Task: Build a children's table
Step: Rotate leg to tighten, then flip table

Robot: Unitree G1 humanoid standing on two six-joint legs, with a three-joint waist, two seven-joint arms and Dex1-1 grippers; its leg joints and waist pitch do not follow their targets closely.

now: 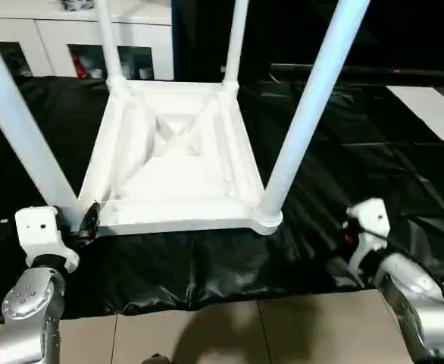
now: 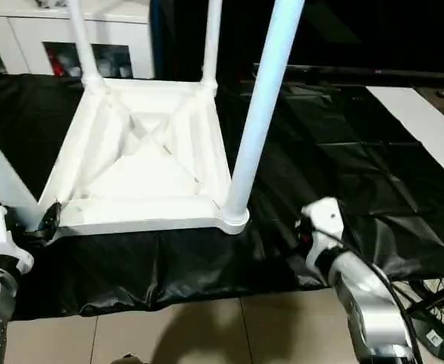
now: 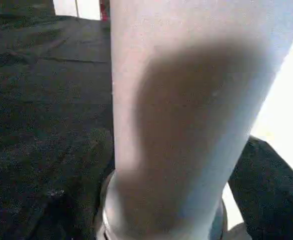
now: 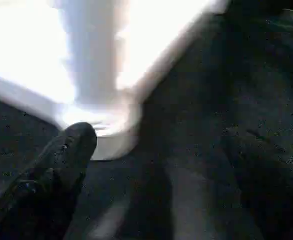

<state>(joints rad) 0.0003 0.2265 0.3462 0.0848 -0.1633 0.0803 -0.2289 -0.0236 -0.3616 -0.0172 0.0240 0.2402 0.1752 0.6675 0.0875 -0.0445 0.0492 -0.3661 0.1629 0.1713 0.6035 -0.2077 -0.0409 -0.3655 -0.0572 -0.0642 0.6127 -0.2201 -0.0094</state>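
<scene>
Left pincer (image 1: 85, 220) apparently straddles table (image 1: 173, 152) leg (image 1: 21, 129); right pincer (image 2: 301, 227) apart.

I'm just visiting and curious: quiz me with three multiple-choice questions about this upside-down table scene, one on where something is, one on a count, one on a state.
1. The table top lies on:
A. a black sheet
B. bare tiles
C. a cabinet shelf

2. Legs standing in its corner sockets:
A. two
B. three
C. four

3. The right claw is:
A. clamped on a leg
B. open, holding nothing
C. gripping the sheet

Answers: 1 A, the black sheet spreads under it. 2 C, a leg rises from every corner. 3 B, it hangs beside the near right corner, apart from the leg.
</scene>
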